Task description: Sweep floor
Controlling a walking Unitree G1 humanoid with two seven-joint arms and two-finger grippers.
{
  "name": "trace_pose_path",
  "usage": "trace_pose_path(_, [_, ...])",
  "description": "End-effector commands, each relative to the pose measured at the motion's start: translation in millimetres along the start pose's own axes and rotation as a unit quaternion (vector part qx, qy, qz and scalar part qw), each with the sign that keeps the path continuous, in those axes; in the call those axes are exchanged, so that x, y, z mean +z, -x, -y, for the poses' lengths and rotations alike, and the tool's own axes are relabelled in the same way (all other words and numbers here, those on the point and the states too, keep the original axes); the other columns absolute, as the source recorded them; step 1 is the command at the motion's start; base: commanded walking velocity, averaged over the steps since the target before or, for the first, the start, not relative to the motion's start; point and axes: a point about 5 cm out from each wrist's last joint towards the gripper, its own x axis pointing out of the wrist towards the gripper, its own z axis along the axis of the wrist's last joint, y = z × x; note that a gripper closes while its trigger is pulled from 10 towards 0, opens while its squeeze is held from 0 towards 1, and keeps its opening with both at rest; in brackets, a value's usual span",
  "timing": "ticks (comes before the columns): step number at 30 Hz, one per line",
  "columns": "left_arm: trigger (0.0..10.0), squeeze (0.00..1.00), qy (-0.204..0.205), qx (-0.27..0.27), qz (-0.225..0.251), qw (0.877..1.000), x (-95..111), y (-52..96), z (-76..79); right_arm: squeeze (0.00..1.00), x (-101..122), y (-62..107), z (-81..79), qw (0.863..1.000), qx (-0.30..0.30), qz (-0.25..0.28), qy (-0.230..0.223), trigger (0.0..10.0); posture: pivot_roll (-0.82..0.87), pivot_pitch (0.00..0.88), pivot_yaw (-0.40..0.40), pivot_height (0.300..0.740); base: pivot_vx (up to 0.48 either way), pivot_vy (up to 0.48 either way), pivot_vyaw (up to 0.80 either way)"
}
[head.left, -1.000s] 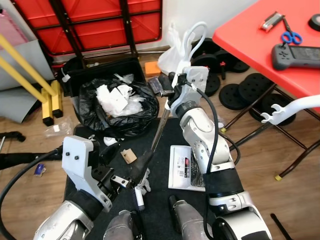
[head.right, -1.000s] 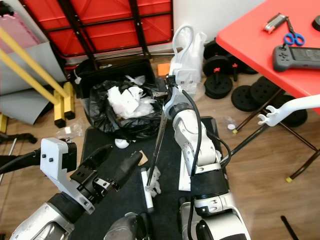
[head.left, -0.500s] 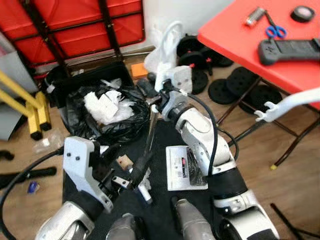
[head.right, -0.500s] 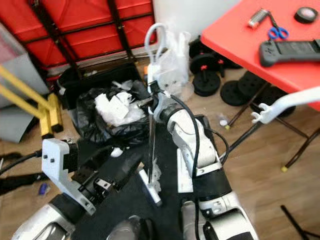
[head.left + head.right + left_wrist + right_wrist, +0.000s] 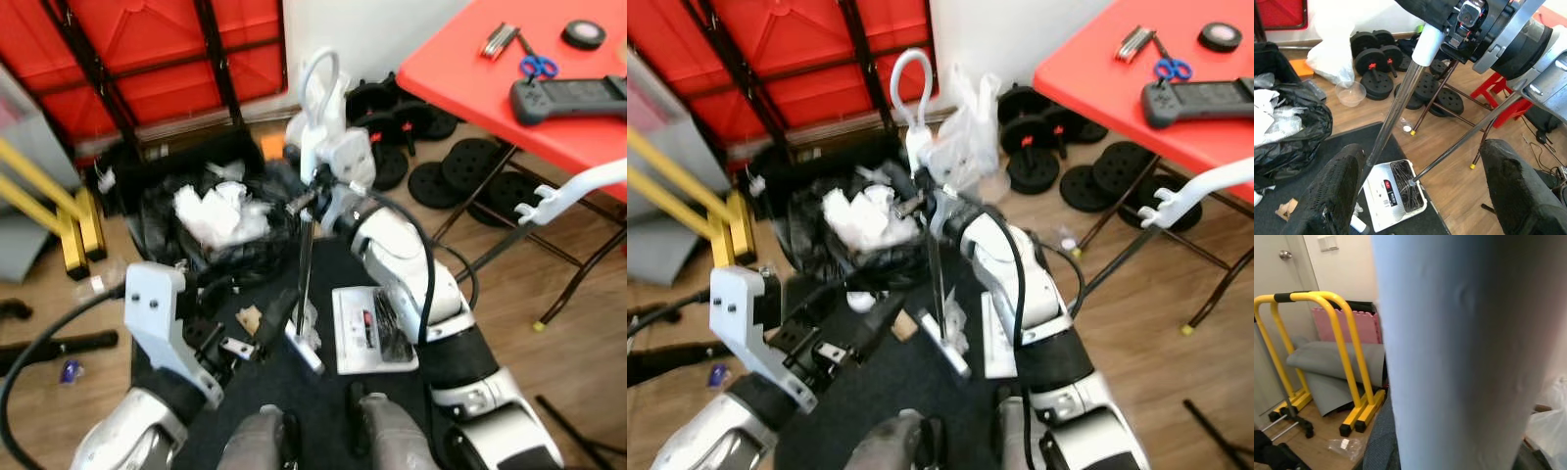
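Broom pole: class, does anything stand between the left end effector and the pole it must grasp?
Nothing visible does. The broom pole is still beyond the fingertips of the left end effector, close to one finger. The right end effector holds the pole near its upper end.

The room was evenly and brightly lit, with no hard shadows on the wooden floor [image 5: 578, 323]. Both head views were smeared by motion, the right eye more so: the black bag [image 5: 857, 245] beyond the right gripper [image 5: 312, 196] had lost its edges. The red table [image 5: 470, 69] to that gripper's right stayed fairly crisp. The left wrist view was sharp farther off, while the left gripper's [image 5: 1425, 191] fingers [image 5: 1334, 191] were soft. In the right wrist view the white handle [image 5: 1454, 352] lay too close, a pale blur.
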Motion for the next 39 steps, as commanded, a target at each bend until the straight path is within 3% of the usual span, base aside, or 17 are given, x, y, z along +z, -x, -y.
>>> trace_pose_path(1, [10.0,0.0,0.001,0.001,-0.008,1.0,-2,1.9,0.6,0.0,15,-0.7,-1.5,0.999,0.008,0.036,0.026,10.0,-0.02,0.276,-0.01,0.74,0.0,0.0,0.0])
trace_pose_path(6, [10.0,0.0,0.001,0.002,-0.008,1.0,-2,1.8,0.3,0.0,15,-0.4,7.8,0.999,-0.012,0.026,0.035,10.0,-0.02,0.273,-0.008,0.74,0.0,0.0,0.0])
trace_pose_path(9, [10.0,0.0,0.0,0.002,-0.009,1.0,-2,1.5,0.0,0.0,9,-0.8,20.4,0.998,-0.064,0.001,-0.002,10.0,-0.02,0.273,-0.007,0.74,0.0,0.0,0.0])
trace_pose_path(19, [10.0,0.0,0.001,0.002,-0.009,1.0,-2,1.3,-0.1,0.0,-2,2.0,44.0,0.986,-0.155,-0.053,-0.034,10.0,-0.02,0.274,-0.007,0.74,0.0,0.0,0.0])
trace_pose_path(24, [10.0,0.0,0.001,0.001,-0.008,1.0,-2,1.1,0.3,0.0,-2,1.9,46.4,0.985,-0.16,-0.056,-0.036,10.0,-0.02,0.272,-0.01,0.74,0.0,0.0,0.0])
trace_pose_path(26, [10.0,0.0,0.002,0.001,-0.008,1.0,-2,1.4,0.7,0.0,6,0.4,58.4,0.979,-0.19,-0.063,-0.033,10.0,-0.02,0.272,-0.01,0.74,0.0,0.0,0.0])
trace_pose_path(31, [10.0,0.0,0.002,0.001,-0.008,1.0,-2,1.3,0.7,0.0,10,-0.3,60.6,0.978,-0.195,-0.061,-0.027,10.0,-0.03,0.272,-0.01,0.74,0.0,0.0,0.0])
trace_pose_path(39, [10.0,0.0,0.003,0.0,-0.01,1.0,-3,1.2,0.4,0.0,36,-6.0,66.6,0.978,-0.208,-0.031,-0.007,10.0,-0.03,0.263,-0.008,0.74,0.0,0.0,-0.8])
